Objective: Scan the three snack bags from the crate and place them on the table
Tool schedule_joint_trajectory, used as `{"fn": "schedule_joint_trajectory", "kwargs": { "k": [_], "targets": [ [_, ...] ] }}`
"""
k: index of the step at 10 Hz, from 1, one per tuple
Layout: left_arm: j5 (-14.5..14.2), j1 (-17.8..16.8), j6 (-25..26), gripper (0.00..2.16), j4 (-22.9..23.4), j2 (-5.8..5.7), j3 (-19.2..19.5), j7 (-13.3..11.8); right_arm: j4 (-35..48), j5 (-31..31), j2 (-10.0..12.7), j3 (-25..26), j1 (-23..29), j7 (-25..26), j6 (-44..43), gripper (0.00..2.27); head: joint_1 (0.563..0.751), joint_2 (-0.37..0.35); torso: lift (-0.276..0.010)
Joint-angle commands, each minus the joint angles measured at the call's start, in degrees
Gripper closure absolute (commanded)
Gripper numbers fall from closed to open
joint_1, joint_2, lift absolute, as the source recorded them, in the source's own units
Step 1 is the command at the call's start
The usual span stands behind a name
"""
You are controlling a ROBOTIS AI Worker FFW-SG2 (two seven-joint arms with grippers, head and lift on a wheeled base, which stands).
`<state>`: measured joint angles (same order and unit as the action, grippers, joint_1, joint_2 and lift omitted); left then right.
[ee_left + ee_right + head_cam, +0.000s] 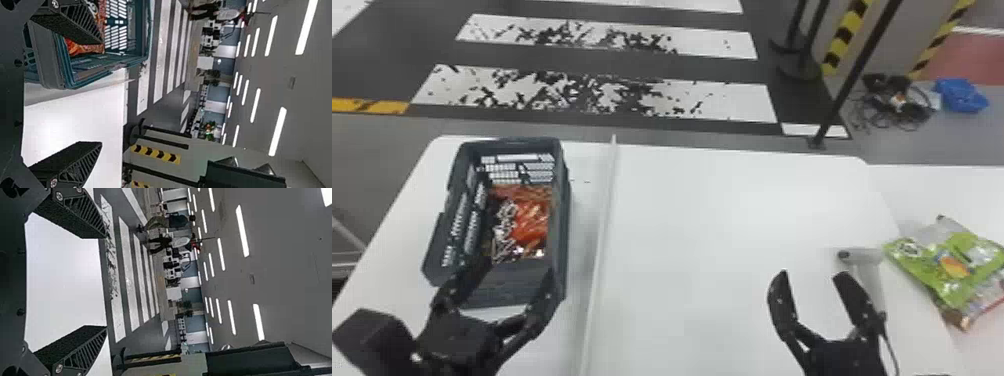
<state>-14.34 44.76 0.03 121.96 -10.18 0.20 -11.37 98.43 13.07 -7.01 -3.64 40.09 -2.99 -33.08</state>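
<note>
Bag pick from dark rectangular plastic crate
Spread left end effector should straddle the shiny red-orange snack bag just beyond, clearing crate walls; right end effector also spread.

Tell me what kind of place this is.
Probably a large indoor workspace or test hall: it has rows of ceiling strip lights, white crossing-like floor stripes and yellow-and-black hazard markings.

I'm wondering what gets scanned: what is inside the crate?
Shiny orange-red snack packaging lies in the crate, with dark and silvery patches beside it; whatever is underneath is covered.
</note>
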Motion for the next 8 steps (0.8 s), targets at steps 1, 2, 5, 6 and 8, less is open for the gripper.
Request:
{"fn": "schedule_joint_trajectory", "kwargs": {
  "k": [1, 2, 5, 6, 8],
  "targets": [
    [-2.62, -2.31, 12.59, 0.08, 4.08, 0.43, 3.93, -1.38, 0.54, -0.33, -0.03, 0.21, 0.16, 0.0, 2.28, 0.11, 0.695, -0.069, -0.037],
    [-3.67, -4.68, 20.5, 0.08, 6.45, 0.6, 6.22, -1.29, 0.8, -0.33, -0.03, 0.21, 0.25, 0.61, 2.28, 0.11, 0.695, -0.049, -0.037],
    [-8.16, -14.18, 38.6, 0.08, 6.45, 0.52, 10.0, 1.08, 1.15, -0.33, -0.03, 0.12, 0.25, 1.23, 4.39, 0.11, 0.695, -0.001, -0.037],
    [-8.16, -17.08, 42.47, 0.08, 5.83, 0.52, 10.61, 1.35, 1.24, -1.3, -0.2, 0.12, -0.45, 1.23, 5.44, 0.11, 0.695, 0.013, -0.037],
    [-8.86, -22.44, 47.57, 0.08, 3.99, 0.6, 11.49, 4.86, 1.59, -1.56, -0.9, -0.41, -2.3, 1.23, 10.36, 0.11, 0.695, 0.031, -0.037]
  ]
}}
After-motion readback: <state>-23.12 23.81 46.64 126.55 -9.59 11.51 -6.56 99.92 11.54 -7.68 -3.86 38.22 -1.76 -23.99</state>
